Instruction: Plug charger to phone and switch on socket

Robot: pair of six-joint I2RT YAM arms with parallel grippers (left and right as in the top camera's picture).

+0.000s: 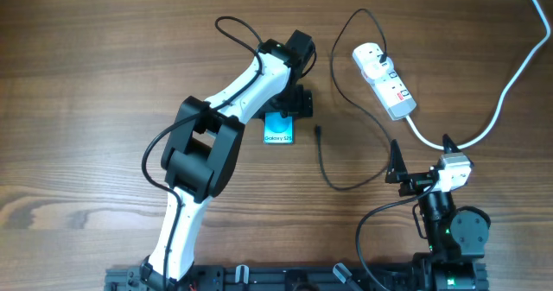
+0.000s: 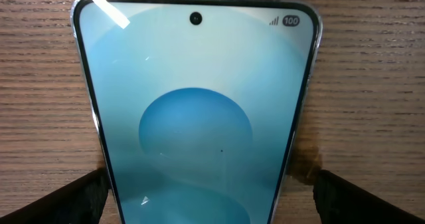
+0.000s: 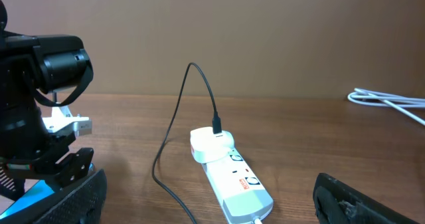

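Note:
The phone (image 1: 278, 131), teal screen up, lies flat mid-table and fills the left wrist view (image 2: 199, 104). My left gripper (image 1: 290, 101) is open right above it, one finger on each side of the phone's lower part (image 2: 212, 201). The charger's thin black cable (image 1: 327, 172) loops over the table. Its loose tip (image 1: 318, 132) lies just right of the phone. Its other end sits in a white adapter (image 3: 211, 144) on the socket (image 1: 385, 82). My right gripper (image 1: 421, 155) is open and empty, below the socket, which lies between its fingers in the right wrist view (image 3: 216, 207).
The socket's thick white cord (image 1: 510, 84) runs from its near end to the far right corner and shows in the right wrist view (image 3: 388, 102). My left arm (image 1: 216, 127) lies diagonally across the table's left middle. The table is bare wood.

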